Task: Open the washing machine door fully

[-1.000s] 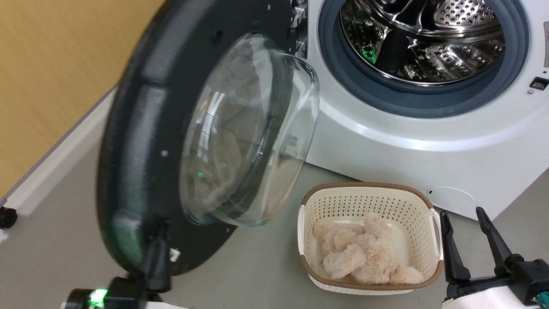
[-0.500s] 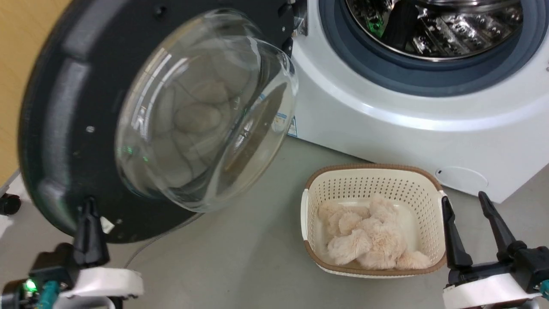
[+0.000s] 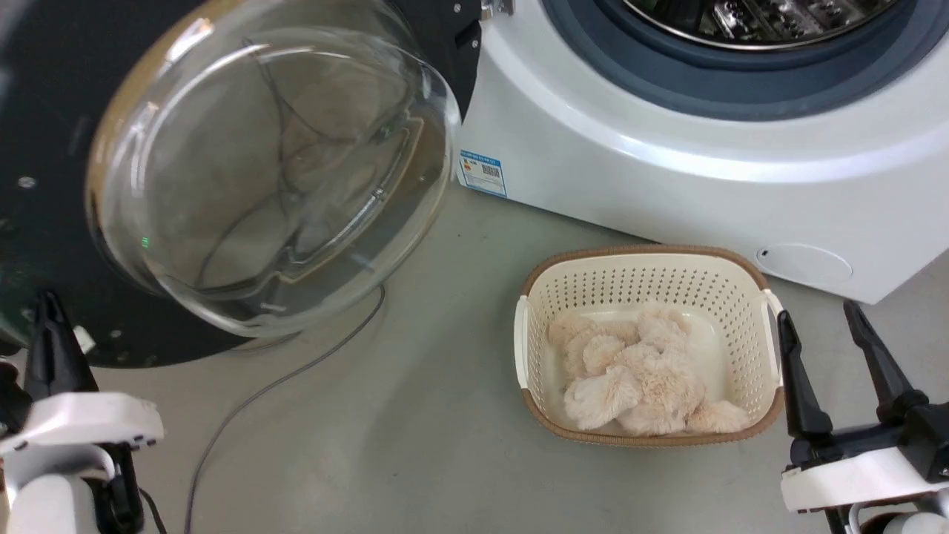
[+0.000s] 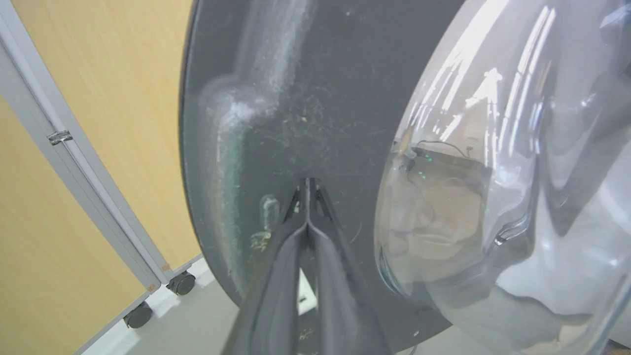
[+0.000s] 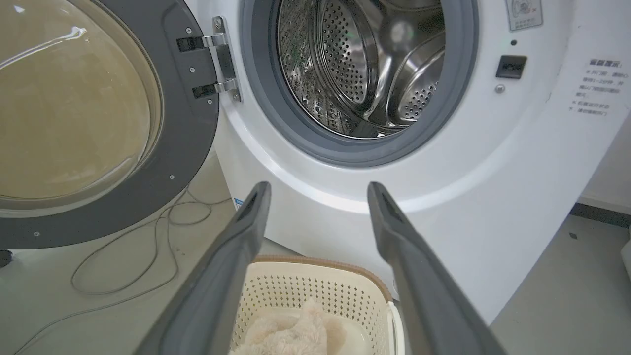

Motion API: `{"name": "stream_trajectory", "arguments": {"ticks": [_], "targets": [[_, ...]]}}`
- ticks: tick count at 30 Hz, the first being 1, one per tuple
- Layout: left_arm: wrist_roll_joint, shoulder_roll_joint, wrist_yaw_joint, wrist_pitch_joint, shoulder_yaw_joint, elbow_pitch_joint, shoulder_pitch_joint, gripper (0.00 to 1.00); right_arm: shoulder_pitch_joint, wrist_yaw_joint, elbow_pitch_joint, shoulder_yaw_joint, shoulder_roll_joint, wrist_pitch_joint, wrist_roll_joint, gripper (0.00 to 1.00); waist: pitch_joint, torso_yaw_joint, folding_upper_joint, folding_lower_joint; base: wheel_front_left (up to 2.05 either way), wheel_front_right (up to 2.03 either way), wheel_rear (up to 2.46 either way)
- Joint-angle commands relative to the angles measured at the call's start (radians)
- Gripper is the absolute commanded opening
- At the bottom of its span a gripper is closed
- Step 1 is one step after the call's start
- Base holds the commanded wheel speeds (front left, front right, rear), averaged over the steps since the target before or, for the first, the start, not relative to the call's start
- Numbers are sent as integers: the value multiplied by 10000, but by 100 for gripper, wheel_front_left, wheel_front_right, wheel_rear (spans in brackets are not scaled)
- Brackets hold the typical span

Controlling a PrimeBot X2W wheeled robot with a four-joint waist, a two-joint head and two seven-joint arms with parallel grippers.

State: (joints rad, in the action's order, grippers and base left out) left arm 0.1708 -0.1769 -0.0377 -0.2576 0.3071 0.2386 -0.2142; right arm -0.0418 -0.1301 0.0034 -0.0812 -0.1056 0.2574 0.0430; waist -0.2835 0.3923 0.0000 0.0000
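Left tool (image 3: 47,300), at 8 o'clock in the head view, has its 2 fingers pressed together, tips at the dark inner face of the washing machine door (image 3: 259,170), which stands wide at 10 o'clock, hinged to the washing machine (image 3: 667,170) at 1 o'clock. Opening looks almost done, with perhaps 1 last push left; at 4 o'clock the right tool (image 3: 814,311) is spread and empty.

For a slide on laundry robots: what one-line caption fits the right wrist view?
Open right gripper near a basket of fluffy cloth, facing the washing machine with its door wide open.
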Motion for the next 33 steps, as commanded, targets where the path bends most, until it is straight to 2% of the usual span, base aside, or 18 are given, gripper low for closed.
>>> {"name": "stream_trajectory", "arguments": {"ticks": [1,23,33], "targets": [[-26,-76,8,-42,120,150,-339,0,-189,-6,-49,8,-97,44,-49,100,-122,-57,0,0,0,0,0],[-48,-1542,402,-42,1491,3247,-3341,0,-554,-6,-199,-111,-324,44,-161,100,-945,-544,0,0,0,0,0],[-251,-1929,637,-42,1839,4100,-3759,0,-597,-6,-186,-176,-216,44,-183,100,-830,-799,0,0,0,0,0]]}}
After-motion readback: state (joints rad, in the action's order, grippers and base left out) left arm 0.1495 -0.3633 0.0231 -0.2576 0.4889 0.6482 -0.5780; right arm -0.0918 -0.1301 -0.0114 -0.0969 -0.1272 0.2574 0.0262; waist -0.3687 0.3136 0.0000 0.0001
